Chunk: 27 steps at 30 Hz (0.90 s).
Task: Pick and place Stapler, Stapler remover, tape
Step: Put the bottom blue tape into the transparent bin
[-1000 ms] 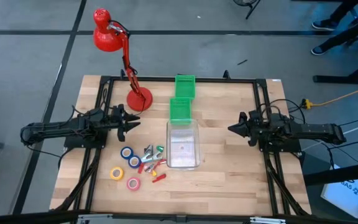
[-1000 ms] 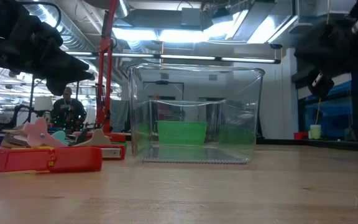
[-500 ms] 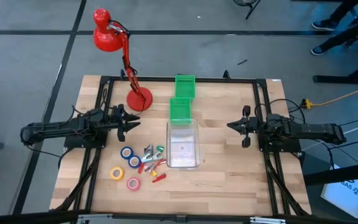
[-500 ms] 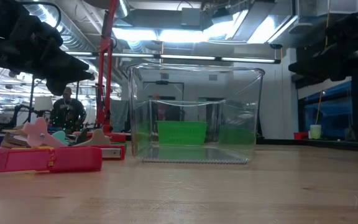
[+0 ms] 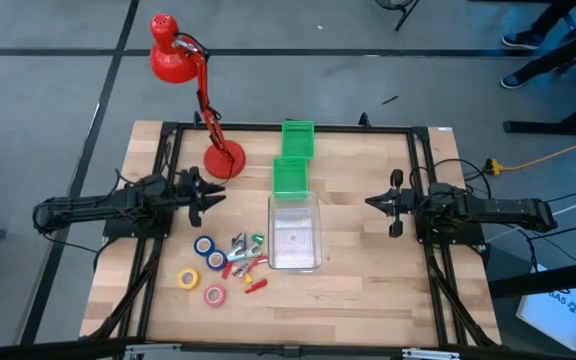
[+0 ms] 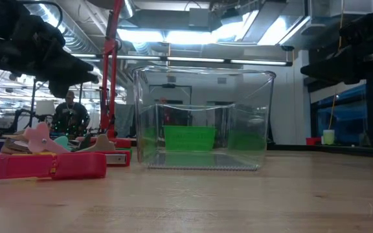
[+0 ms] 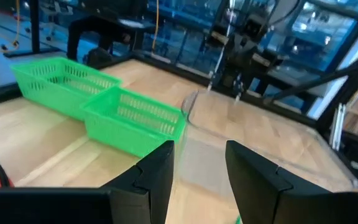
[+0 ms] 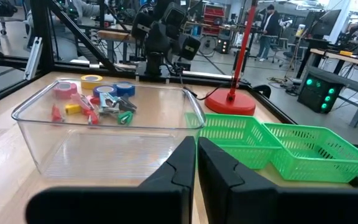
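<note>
Left gripper hangs above the table at about 9 o'clock from the clear bin, its fingers parted with nothing between them. From it we find the task's things close by at roughly 5 o'clock, a short drop down and slightly inward, so we judge this arm the nearer one by far.

Nearest to it lie two blue tape rolls, touching or just beside each other. Just past them sits a jumble of small red and grey-silver pieces, where we take the stapler and stapler remover to be; we cannot sort which is which from above. The low view shows a long red stapler-like piece lying flat, long axis across that picture. One more small red piece lies a little apart at 6 o'clock of the jumble. Farther out toward the table's front edge rest the yellow roll and the pink-red roll.

Count: four tape rolls, one clear bin, two green baskets at 12 o'clock of the bin, one red lamp.

Right gripper waits at 3 o'clock of the bin, well apart from the pile, its fingers pressed together on nothing.
</note>
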Tool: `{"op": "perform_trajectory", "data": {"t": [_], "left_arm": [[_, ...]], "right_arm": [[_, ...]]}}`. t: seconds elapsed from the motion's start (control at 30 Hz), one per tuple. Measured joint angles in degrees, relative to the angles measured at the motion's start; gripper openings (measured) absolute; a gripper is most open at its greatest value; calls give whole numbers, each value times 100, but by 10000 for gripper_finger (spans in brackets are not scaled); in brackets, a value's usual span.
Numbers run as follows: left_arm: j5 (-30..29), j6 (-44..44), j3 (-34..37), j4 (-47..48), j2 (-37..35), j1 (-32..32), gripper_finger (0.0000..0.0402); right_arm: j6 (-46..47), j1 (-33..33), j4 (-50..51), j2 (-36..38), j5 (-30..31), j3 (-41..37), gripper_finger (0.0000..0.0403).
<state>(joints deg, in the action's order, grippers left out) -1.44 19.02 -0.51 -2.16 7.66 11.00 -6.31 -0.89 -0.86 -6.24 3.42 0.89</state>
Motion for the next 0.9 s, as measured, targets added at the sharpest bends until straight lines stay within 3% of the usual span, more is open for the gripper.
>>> {"op": "perform_trajectory", "data": {"t": [0.47,0.67,0.9], "left_arm": [[642,1370,-2,-93,0,-2,143],[1084,1140,-218,456,209,-10,143],[1175,-129,-1511,1978,1335,-364,143]], "right_arm": [[0,-2,1,0,0,2,21],[0,-2,2,0,0,2,21],[0,-2,2,0,0,2,21]]}}
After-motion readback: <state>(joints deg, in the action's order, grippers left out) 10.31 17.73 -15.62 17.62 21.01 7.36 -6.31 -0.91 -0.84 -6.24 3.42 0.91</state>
